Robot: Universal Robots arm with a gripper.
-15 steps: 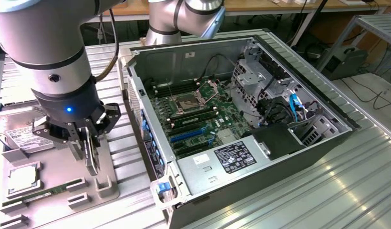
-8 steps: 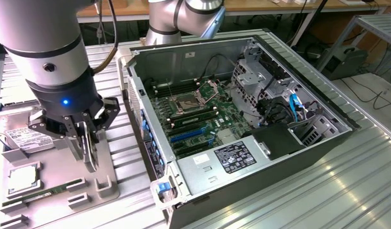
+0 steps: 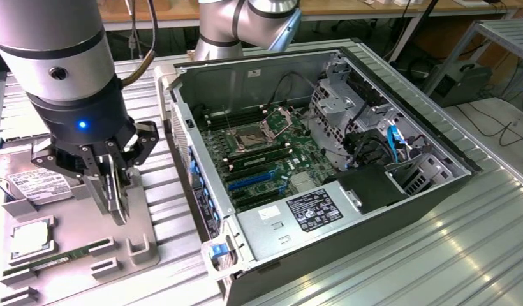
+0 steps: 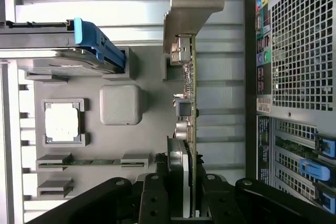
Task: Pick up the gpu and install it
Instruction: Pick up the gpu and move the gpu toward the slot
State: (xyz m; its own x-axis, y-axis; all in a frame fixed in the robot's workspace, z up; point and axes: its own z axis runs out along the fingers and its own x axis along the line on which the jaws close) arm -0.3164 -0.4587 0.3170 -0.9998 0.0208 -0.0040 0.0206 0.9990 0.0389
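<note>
Holds the gpu pinched in the gripper, jaws drawn in narrow and pressed against both flat faces of the thin card. Hangs over the grey tray, above the strip along the tray's edge nearest the open computer case; cannot tell whether touching the tray or just clear of it. Reaches down from the fingers in the exterior view, slightly tilted, with the thin edge toward the camera. Appears edge-on in the wrist view as well, long axis running straight away from the gripper, with the silver bracket at the far end and the green board edge and small components lined up along the length. Turns one flat face toward the computer case and the other toward the tray's middle. Shares the tray with a hard drive at the far corner away from the case, a processor in a square pocket along that same edge, and a memory stick slotted toward the near corner.
</note>
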